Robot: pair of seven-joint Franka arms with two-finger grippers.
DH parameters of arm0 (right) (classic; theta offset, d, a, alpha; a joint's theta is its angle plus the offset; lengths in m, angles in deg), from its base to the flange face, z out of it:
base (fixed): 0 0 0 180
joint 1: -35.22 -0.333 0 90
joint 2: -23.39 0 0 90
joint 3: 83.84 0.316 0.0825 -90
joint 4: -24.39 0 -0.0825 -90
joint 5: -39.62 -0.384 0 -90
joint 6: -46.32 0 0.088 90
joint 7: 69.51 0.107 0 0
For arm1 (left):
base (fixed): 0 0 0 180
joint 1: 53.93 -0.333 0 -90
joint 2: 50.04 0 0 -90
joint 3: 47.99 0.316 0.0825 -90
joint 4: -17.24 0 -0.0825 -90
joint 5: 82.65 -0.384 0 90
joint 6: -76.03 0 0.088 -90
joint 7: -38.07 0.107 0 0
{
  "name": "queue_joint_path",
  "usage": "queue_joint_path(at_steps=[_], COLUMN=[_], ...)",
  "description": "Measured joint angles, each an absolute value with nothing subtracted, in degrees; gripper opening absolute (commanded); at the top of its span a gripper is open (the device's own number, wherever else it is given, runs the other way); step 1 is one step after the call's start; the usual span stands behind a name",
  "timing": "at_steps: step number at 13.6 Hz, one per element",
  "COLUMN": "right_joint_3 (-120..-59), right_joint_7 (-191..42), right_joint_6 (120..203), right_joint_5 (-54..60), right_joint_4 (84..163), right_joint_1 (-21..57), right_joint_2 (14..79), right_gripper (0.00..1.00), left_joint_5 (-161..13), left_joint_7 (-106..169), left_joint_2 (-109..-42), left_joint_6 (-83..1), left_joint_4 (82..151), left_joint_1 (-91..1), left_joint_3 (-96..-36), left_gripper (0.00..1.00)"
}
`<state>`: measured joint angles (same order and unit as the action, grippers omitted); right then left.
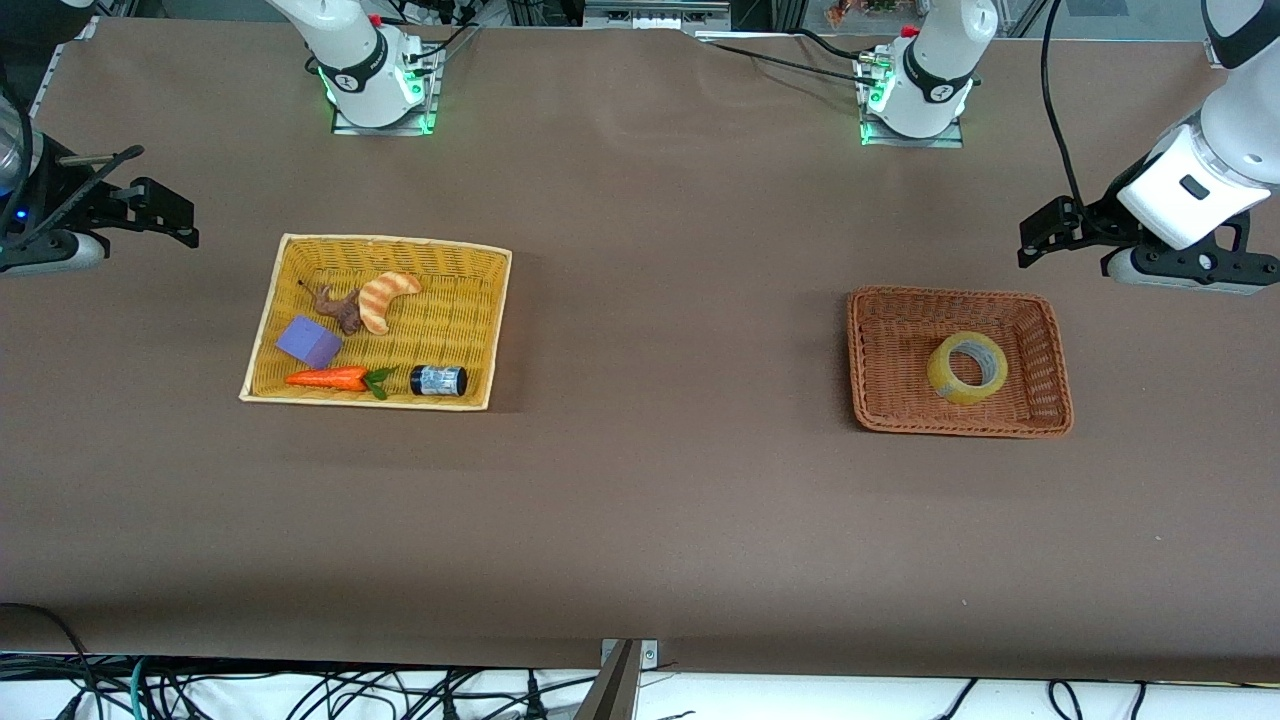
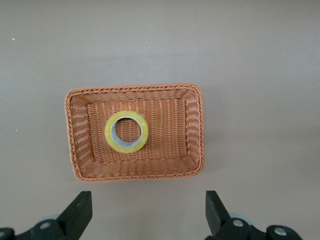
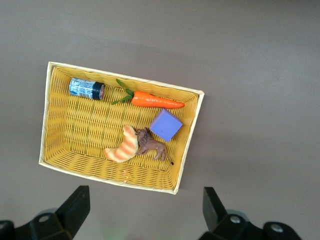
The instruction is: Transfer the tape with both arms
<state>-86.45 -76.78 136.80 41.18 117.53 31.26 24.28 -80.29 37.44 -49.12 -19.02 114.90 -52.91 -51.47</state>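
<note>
A: Where's the tape (image 1: 967, 367)?
B: Lying flat in the brown basket (image 1: 1040, 330), toward the left arm's end of the table. Nothing touches it. Left wrist view shows straight through its hole to the weave.

A: Grippers?
B: Left gripper (image 2: 147, 212) hangs spread wide and empty above the table beside that basket. Right gripper (image 3: 145, 210) is also spread and empty, off past the yellow basket (image 1: 262, 330).

A: Anything only one view gives?
B: Front view alone shows both baskets together, well apart. Right wrist view shows the yellow one's load: jar (image 3: 86, 88), carrot (image 3: 156, 100), purple block (image 3: 166, 125), croissant (image 3: 122, 147), brown animal figure (image 3: 151, 145).
</note>
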Motion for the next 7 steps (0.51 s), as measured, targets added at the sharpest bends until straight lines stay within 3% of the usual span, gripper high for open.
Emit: queue_joint_path(at_steps=[7], right_joint_3=[-86.5], right_joint_7=[-76.8], right_joint_6=[136.8], right_joint_5=[41.1], right_joint_4=[117.5], right_joint_1=[31.3], right_joint_2=[24.3], right_gripper=[1.00], left_joint_5=[-80.3], left_joint_7=[37.5], left_joint_2=[-49.1], left_joint_6=[-17.4], left_joint_4=[114.9], left_joint_1=[-52.9], left_joint_3=[-51.5], left_gripper=[1.00])
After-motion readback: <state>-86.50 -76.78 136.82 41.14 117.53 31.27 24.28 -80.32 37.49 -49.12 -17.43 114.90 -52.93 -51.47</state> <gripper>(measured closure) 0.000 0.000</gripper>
